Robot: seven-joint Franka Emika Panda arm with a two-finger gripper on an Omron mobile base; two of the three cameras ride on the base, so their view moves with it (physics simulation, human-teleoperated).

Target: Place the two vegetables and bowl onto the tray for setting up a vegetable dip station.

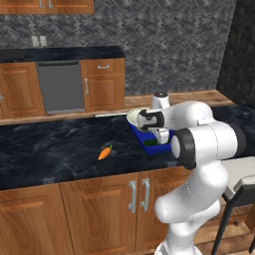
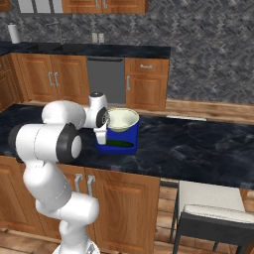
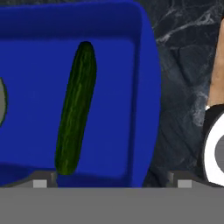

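One dark green vegetable lies flat inside the blue tray, and the cream bowl sits in the tray's far part, just beyond it. Above the tray the pincer hangs with its jaws spread wide, gripping nothing. Well apart to the left, the carrot rests on the dark worktop.
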